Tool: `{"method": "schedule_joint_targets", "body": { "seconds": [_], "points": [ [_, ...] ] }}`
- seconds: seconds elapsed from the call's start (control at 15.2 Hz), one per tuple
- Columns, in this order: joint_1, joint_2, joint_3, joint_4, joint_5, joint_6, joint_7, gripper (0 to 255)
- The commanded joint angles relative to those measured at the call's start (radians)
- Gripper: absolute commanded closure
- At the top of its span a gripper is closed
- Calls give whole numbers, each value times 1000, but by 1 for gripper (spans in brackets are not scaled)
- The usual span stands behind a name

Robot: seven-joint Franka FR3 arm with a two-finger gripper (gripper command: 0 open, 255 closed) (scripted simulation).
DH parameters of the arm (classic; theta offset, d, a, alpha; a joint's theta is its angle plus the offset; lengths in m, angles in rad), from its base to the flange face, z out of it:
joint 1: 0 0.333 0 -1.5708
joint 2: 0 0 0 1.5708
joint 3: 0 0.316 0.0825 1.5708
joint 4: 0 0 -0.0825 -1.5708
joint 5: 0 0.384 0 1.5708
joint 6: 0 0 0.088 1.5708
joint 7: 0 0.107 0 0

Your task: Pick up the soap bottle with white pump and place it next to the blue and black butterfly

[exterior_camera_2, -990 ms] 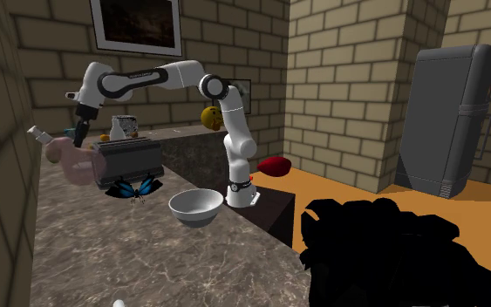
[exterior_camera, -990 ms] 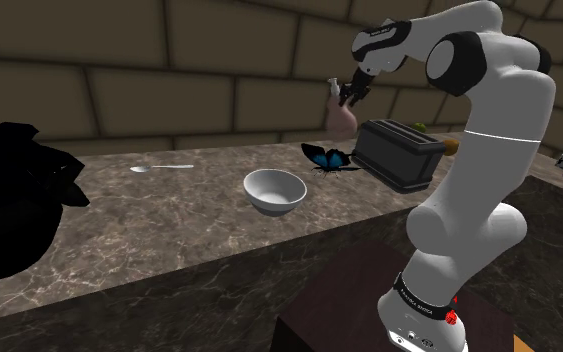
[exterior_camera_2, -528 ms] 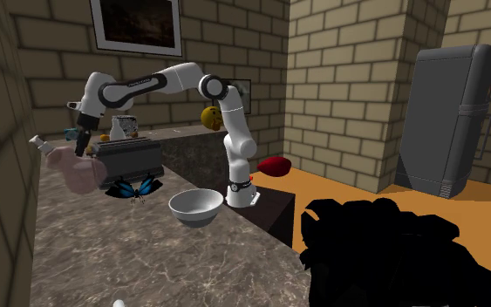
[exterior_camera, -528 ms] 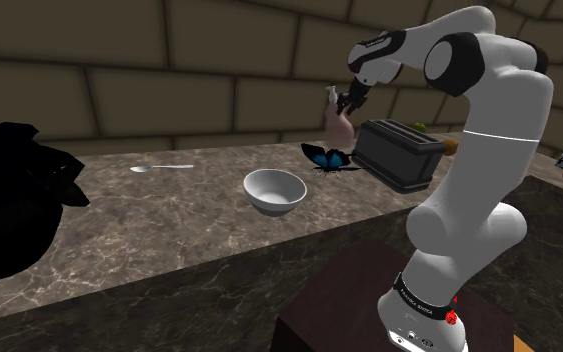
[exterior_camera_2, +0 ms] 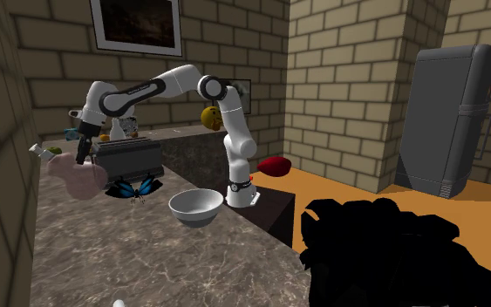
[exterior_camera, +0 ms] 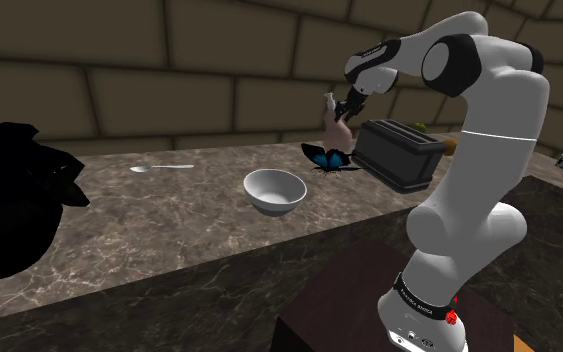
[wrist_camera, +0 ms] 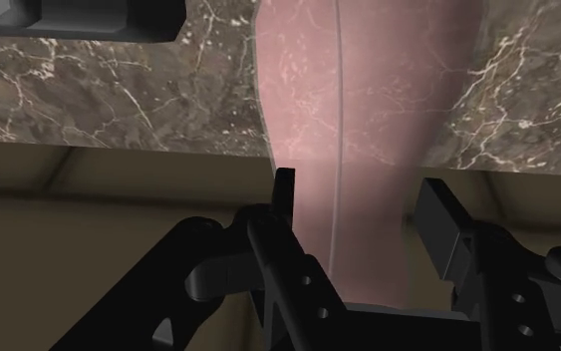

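Pink soap bottle [exterior_camera: 337,128] up off the tabletop [exterior_camera: 169,235], hanging tilted just above and behind the butterfly [exterior_camera: 327,157], white pump end uppermost. Gripper [exterior_camera: 347,106] clamped across the bottle's upper body below the pump; in the wrist view both fingers [wrist_camera: 284,194] press on the pink sides. Looks like smooth hard plastic: stiff, probably light to middling, likely slippery on the rounded surface. Tilt suggests the fat lower belly pulls down and could swing or slide in the grip. Best hold judged to be the narrower upper body, as now; belly probably too wide, pump head likely to give way. Toaster [exterior_camera: 399,152] close beside the butterfly, bowl [exterior_camera: 274,190] near it on the other side, so needs a gentle, upright set-down.
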Motion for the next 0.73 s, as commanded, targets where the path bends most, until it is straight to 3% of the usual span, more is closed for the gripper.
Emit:
{"method": "schedule_joint_targets", "body": {
  "seconds": [0.0,0.33,0.4,0.66],
  "points": [
    [-1,4,0,-10,1,5,-2,255],
    [-1,4,0,-10,1,5,-2,255],
    [0,4,0,-10,0,6,-1,0],
    [-1,3,0,-12,1,6,-3,0]
  ]
}}
